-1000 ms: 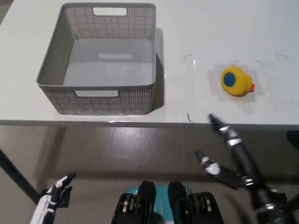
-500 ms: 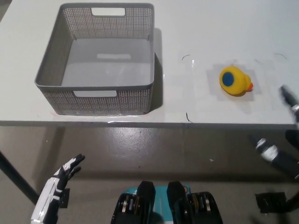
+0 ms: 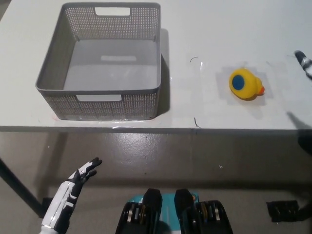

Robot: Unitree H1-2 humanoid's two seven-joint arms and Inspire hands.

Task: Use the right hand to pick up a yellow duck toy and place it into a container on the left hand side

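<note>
Right hand [image 3: 303, 62] mostly cropped, duck [image 3: 245, 84] on table [image 3: 204, 29]

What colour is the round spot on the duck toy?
Blue, on the yellow duck toy with an orange beak; the head view shows it clearly.

Single head-mounted view, looking steeply down from above the near edge of the worktop [image 3: 204, 29]. The worktop fills the upper half of the frame, toward 12 o'clock; the floor [image 3: 146, 151] below its edge fills the lower half, toward 6 o'clock. Moderate range; no second view.
</note>
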